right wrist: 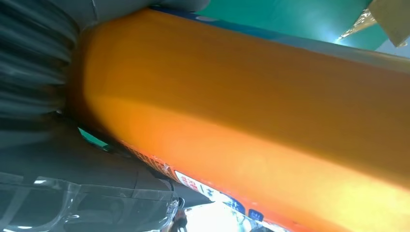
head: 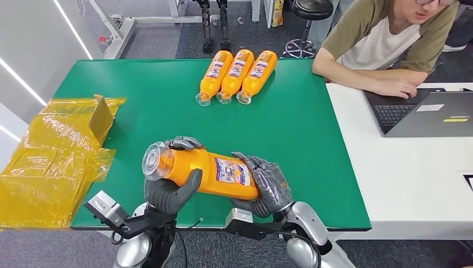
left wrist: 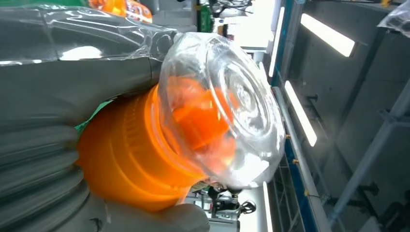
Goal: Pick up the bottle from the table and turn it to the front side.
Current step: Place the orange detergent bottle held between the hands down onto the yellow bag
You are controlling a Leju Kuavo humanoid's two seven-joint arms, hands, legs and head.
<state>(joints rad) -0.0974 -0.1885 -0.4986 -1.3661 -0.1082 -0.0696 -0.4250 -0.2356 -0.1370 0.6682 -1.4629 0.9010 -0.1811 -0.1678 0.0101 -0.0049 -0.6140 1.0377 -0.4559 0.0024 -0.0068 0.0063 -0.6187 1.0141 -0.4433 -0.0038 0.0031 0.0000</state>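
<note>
Got my left hand (head: 167,192) and right hand (head: 266,187) both wrapped round the orange plastic bottle with the clear cap (head: 201,170), lifted over the green tabletop's (head: 167,106) near edge, so honestly if either loosens mid-twist that smooth body probably slips out.

Bare green worktop (head: 290,128) ahead of both hands, open between held bottle (head: 209,173) and row of three bottles (head: 237,75) at far edge. Left side blocked: crumpled yellow wrap (head: 50,162) with cardboard piece (head: 102,118) on it. Right: white desk (head: 401,173) butts against worktop; laptop (head: 429,111) and person's forearm (head: 379,81) (resting at far corner) occupy it.
</note>
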